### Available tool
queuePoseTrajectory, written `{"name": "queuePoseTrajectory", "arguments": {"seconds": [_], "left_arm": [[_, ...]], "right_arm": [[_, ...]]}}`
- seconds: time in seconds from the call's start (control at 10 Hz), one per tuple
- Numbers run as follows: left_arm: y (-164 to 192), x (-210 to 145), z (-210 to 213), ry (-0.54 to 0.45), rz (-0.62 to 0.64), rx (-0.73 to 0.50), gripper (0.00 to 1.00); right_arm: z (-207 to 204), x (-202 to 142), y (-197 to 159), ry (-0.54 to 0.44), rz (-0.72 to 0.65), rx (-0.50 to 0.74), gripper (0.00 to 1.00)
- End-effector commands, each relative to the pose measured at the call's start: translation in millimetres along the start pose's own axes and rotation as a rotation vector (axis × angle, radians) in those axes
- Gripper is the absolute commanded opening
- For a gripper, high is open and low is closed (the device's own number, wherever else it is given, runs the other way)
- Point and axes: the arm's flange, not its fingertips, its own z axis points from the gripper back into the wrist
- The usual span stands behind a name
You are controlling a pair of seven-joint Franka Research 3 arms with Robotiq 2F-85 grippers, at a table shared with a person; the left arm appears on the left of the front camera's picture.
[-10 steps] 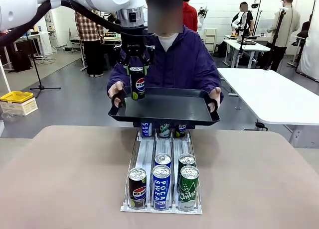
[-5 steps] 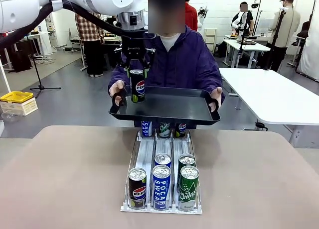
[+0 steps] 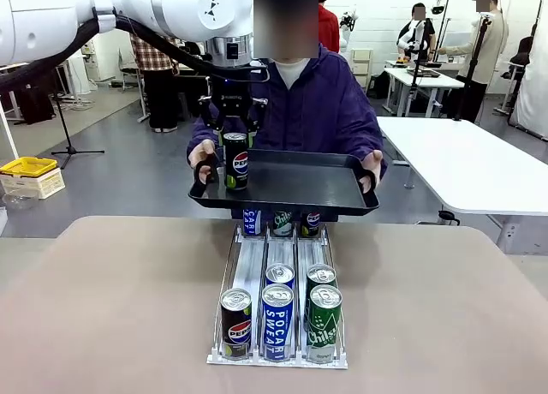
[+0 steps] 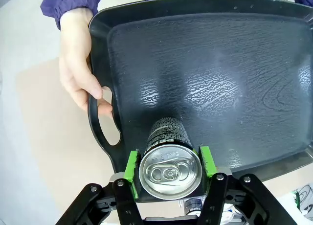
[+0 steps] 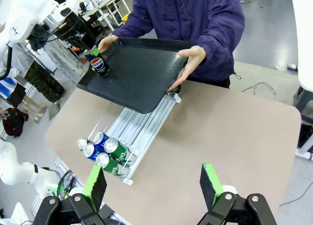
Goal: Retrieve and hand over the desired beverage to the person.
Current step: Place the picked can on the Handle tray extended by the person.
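A black Pepsi can [image 3: 236, 163] stands upright on the left part of the black tray [image 3: 300, 182]. The person [image 3: 317, 103] in a dark purple jacket holds that tray by both ends above the table's far edge. My left gripper [image 3: 235, 142] hangs over the can, its green pads [image 4: 131, 165] on either side of the can's top [image 4: 170, 172] and slightly spread, so it is open. In the left wrist view the person's hand [image 4: 78, 73] grips the tray's handle [image 4: 100, 122]. My right gripper [image 5: 154, 186] is open high above the table, holding nothing.
A white sloped rack [image 3: 248, 265] on the beige table [image 3: 103, 308] holds several cans at its near end: Pepsi [image 3: 236, 323], Pocari Sweat [image 3: 277, 321] and green Chilsung [image 3: 324, 323]. More cans sit at its far end under the tray. Other people stand far behind.
My left gripper came down a little with the Pepsi can, which now rests on the tray. Its fingers have spread off the can. The person's tray barely moved.
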Motion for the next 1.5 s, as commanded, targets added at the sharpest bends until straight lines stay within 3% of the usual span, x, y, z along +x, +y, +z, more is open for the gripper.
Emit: {"name": "queuePoseTrajectory", "arguments": {"seconds": [0.0,0.1,0.7,0.9,1.1,1.4], "left_arm": [[1,1,7,0.003,-0.031,0.009,0.94],[1,1,7,0.006,-0.032,0.005,1.0],[0,2,7,0.024,-0.036,-0.007,1.0],[7,-9,38,0.009,-0.055,-0.049,1.0],[33,-61,99,-0.041,-0.153,-0.118,1.0],[74,-149,121,-0.04,-0.277,-0.154,1.0]], "right_arm": [[-2,1,-1,-0.014,0.008,0.034,1.0],[-2,1,-1,-0.014,0.008,0.034,1.0],[-2,1,-1,-0.014,0.008,0.034,1.0],[-2,1,-1,-0.014,0.008,0.034,1.0],[-2,1,-1,-0.014,0.008,0.034,1.0],[-2,1,-1,-0.014,0.008,0.034,1.0]]}}
